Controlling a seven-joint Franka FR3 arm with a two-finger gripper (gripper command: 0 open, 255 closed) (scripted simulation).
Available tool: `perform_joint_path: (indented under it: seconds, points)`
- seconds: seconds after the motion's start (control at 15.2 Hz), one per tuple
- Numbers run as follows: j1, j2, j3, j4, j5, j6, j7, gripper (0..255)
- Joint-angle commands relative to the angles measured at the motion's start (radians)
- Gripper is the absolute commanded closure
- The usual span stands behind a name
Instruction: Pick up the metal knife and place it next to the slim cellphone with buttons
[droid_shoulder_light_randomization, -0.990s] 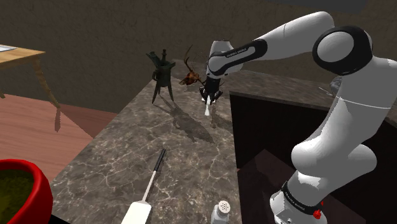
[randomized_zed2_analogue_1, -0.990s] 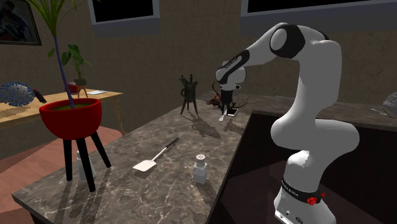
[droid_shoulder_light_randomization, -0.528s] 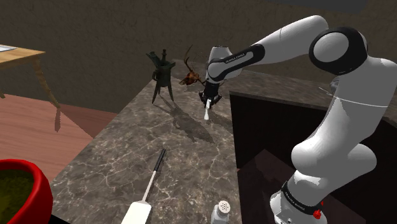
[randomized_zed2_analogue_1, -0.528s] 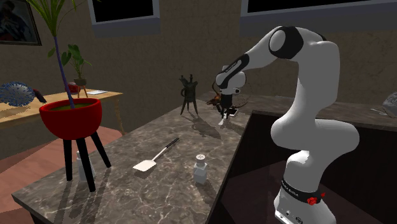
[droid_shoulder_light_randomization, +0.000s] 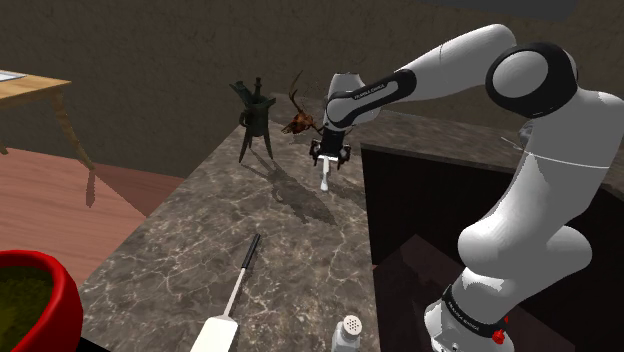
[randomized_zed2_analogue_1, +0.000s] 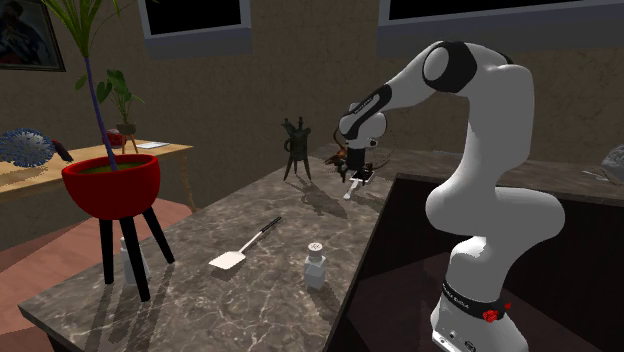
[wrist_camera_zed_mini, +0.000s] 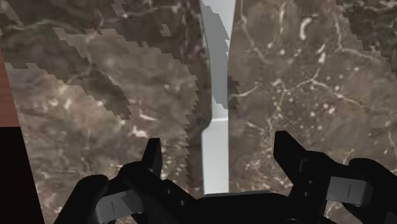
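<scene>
The pale metal knife (wrist_camera_zed_mini: 216, 95) shows between my gripper's (wrist_camera_zed_mini: 219, 156) fingers, which stand wide apart and do not touch it. In the shoulder view the knife (droid_shoulder_light_randomization: 325, 182) is just below the open gripper (droid_shoulder_light_randomization: 329, 153), blade end down at the marble counter (droid_shoulder_light_randomization: 250, 210); whether it lies flat I cannot tell. From the second exterior view the knife (randomized_zed2_analogue_1: 349, 190) sits under the gripper (randomized_zed2_analogue_1: 354, 172), and the slim cellphone (randomized_zed2_analogue_1: 367, 175) lies right beside it, near the counter's edge by the sink.
A dark three-legged vessel (droid_shoulder_light_randomization: 255, 115) and a brown antlered figure (droid_shoulder_light_randomization: 298, 120) stand just behind the gripper. A white spatula (droid_shoulder_light_randomization: 232, 295) and a shaker (droid_shoulder_light_randomization: 350, 333) lie nearer the stand. A red planter (randomized_zed2_analogue_1: 110, 180) stands at the counter's near end. A dark sink recess (droid_shoulder_light_randomization: 430, 220) borders the counter.
The arm came down a little with the knife, then the fingers opened and let it go. The knife now sits slightly lower, free of the fingers.
</scene>
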Motion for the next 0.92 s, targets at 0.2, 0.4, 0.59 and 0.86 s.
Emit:
perform_joint_path:
  seconds: [0.2, 0.4, 0.59, 0.86]
  points:
    - [-0.008, -0.037, 0.008, 0.027, 0.026, -0.058, -0.017, 0]
    - [-0.014, -0.066, 0.012, 0.055, 0.045, -0.112, -0.030, 0]
    - [-0.014, -0.066, 0.012, 0.055, 0.045, -0.112, -0.030, 0]
    - [-0.014, -0.066, 0.012, 0.055, 0.045, -0.112, -0.030, 0]
